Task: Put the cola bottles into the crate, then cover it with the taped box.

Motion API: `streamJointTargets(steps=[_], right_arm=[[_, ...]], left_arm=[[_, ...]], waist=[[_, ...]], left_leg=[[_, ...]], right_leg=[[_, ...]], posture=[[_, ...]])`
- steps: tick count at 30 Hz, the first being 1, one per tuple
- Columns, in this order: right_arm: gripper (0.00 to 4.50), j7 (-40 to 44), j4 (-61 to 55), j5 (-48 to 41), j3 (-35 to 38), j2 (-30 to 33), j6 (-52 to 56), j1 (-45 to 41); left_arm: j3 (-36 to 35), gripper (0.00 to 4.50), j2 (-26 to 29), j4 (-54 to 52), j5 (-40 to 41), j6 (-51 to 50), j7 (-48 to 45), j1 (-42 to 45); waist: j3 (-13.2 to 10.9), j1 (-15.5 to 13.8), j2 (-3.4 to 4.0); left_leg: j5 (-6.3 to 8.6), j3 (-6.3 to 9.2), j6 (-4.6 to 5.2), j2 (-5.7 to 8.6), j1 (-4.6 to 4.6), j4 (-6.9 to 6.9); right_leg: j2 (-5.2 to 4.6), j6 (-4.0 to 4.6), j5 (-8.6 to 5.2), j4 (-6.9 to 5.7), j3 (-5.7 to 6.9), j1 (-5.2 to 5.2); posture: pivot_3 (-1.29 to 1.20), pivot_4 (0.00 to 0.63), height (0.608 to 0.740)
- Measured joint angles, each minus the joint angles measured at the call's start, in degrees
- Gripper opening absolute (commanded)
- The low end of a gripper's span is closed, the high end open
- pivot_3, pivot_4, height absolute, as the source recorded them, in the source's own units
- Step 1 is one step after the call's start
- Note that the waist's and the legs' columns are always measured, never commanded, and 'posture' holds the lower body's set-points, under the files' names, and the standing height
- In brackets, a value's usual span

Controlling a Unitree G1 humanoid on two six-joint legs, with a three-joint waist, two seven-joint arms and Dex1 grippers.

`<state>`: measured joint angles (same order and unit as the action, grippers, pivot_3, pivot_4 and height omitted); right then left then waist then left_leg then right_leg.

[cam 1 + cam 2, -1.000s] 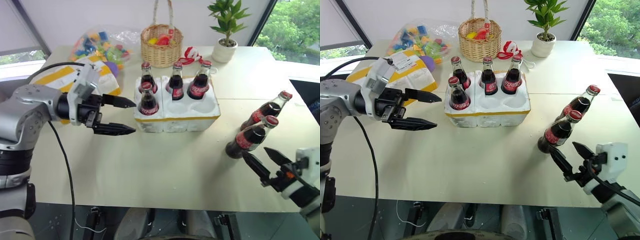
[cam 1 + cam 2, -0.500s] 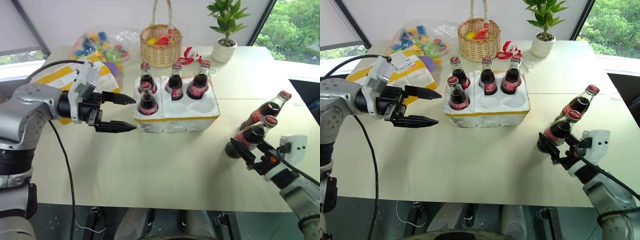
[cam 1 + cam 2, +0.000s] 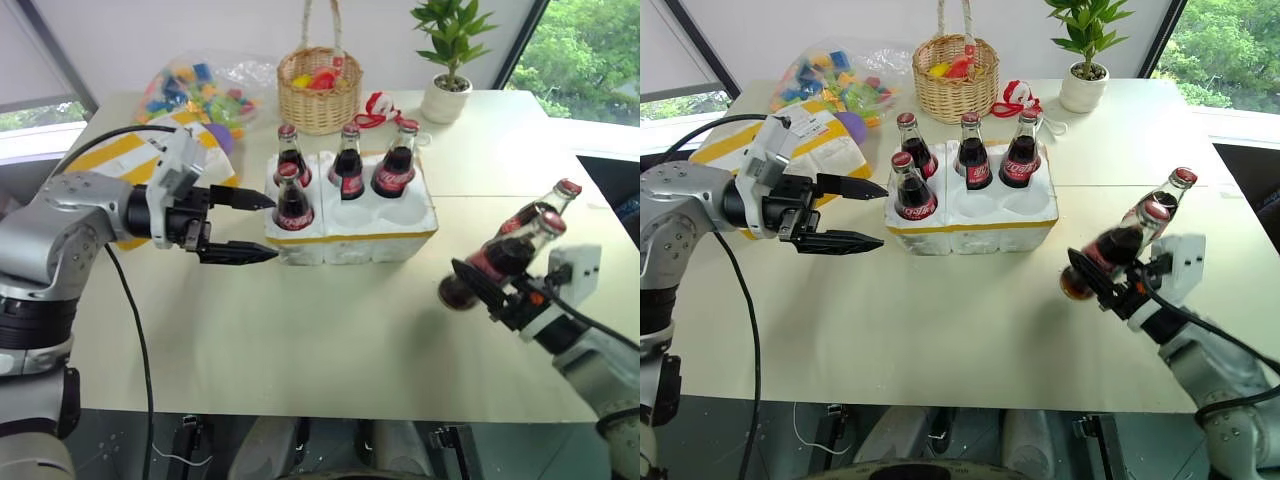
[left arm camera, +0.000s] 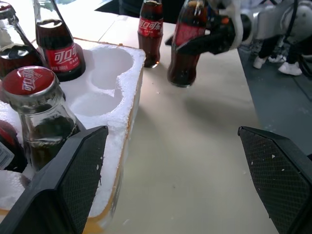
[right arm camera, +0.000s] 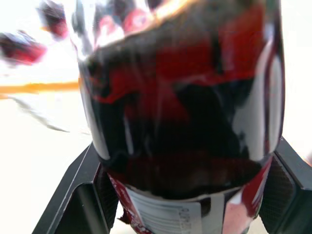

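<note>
The right gripper (image 3: 1110,283) clamps a dark glass cola bottle (image 3: 1118,248) with a red label, tilted. Red labels on bottles in the white foam crate (image 3: 1035,222) read 可口可乐; the left gripper (image 3: 252,226) gapes wide

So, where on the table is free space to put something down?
The wide bare strip of table in front of the crate, between the left gripper and right gripper, is free. The crate's two front right wells are free too. Behind the crate it is crowded: basket, toy bag, plant.
</note>
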<state>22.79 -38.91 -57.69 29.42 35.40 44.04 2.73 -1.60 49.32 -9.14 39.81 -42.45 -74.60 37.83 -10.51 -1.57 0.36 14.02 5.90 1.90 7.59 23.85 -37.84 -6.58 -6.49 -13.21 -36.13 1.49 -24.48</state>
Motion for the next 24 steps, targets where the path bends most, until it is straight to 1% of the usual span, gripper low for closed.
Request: streamJointTargets(steps=[1,3,5,7,9,11,13,15,18,24], right_arm=[[2.87,-0.05,-0.59,-1.75,-0.05,1.18,0.31,-2.29],[2.87,-0.71,-0.84,-6.44,-2.58,4.23,1.51,-11.14],[2.87,-1.18,-0.6,-8.61,-5.37,5.17,1.82,-17.25],[2.87,-0.97,2.76,-6.48,-11.04,4.83,1.84,-23.68],[2.87,-1.15,11.25,0.44,-18.94,1.68,1.25,-33.39],[2.87,-1.61,18.36,5.95,-22.99,-0.78,-0.16,-38.58],[2.87,-0.82,24.45,11.21,-26.54,-2.75,-2.06,-41.62],[2.87,1.11,29.03,15.6,-29.72,-4.36,-3.81,-42.54],[2.87,3.45,33.49,18.83,-32.39,-6.67,-4.4,-43.13],[2.87,9.25,32.43,20.39,-34.05,-7.53,-3.34,-43.43]], left_arm=[[0.0,4.5,-0.09,-0.05,0.26,-0.03,0.11,0.0],[-0.17,4.5,-0.12,-0.05,0.68,-0.41,0.55,-0.24],[-0.32,4.5,-0.35,-0.15,0.84,-0.58,1.11,-0.46],[-0.87,4.5,-0.58,-0.17,0.94,-0.83,1.82,-1.21],[-1.31,4.5,-0.91,-0.33,1.35,-1.06,2.88,-1.6],[-1.5,4.5,-1.1,-1.07,1.95,-1.07,3.7,-1.72],[-2.16,4.5,-0.9,-1.36,2.18,-1.1,4.31,-1.94],[-2.76,4.5,-0.7,-1.86,2.53,-1.27,5.05,-2.25],[-3.79,4.5,-0.6,-2.79,2.99,-1.88,6.18,-2.81],[-4.26,4.5,-0.39,-4.19,3.37,-2.15,7.86,-3.92]], waist=[[0.0,0.04,0.0],[-0.01,0.37,-0.03],[0.01,0.64,-0.16],[0.0,0.88,-0.2],[-0.02,1.41,-0.23],[-0.02,1.31,-0.23],[-0.02,0.97,-0.23],[-0.02,0.85,-0.23],[-0.03,1.17,-0.22],[-0.03,1.34,-0.22]], left_leg=[[0.0,0.0,0.0,0.0,0.0,0.0],[0.0,0.0,0.0,-0.02,0.0,0.0],[0.0,0.04,0.0,-0.03,0.01,0.04],[0.0,0.03,0.02,0.01,0.05,0.04],[-0.01,-0.02,0.02,0.03,0.09,-0.03],[-0.01,-0.01,0.01,0.03,0.11,-0.03],[-0.21,0.0,-0.32,0.03,0.14,0.05],[-0.23,0.02,-0.35,0.04,0.26,0.08],[-0.23,0.01,-0.34,0.12,0.56,0.03],[-0.26,0.02,-0.4,0.11,0.59,0.03]], right_leg=[[0.0,0.0,0.0,0.01,0.0,0.0],[0.0,0.01,-0.01,0.02,0.01,0.0],[-0.01,0.02,-0.01,0.02,0.06,0.02],[-0.05,0.01,0.0,0.05,0.07,-0.01],[-0.07,0.01,0.01,0.03,0.05,-0.05],[-0.05,0.01,0.01,-0.01,0.06,-0.08],[-0.02,0.02,0.01,-0.02,0.06,-0.15],[-0.01,0.03,0.02,-0.03,0.06,-0.27],[-0.06,0.04,0.05,-0.05,0.02,-0.56],[-0.03,0.06,0.06,-0.09,0.02,-0.62]], posture=[[0.0,0.15,0.732],[0.0,0.15,0.732],[0.0,0.15,0.732],[0.0,0.15,0.732],[0.0,0.15,0.732],[0.0,0.15,0.732],[0.0,0.15,0.732],[0.0,0.15,0.732],[0.0,0.15,0.732],[0.0,0.15,0.732]])
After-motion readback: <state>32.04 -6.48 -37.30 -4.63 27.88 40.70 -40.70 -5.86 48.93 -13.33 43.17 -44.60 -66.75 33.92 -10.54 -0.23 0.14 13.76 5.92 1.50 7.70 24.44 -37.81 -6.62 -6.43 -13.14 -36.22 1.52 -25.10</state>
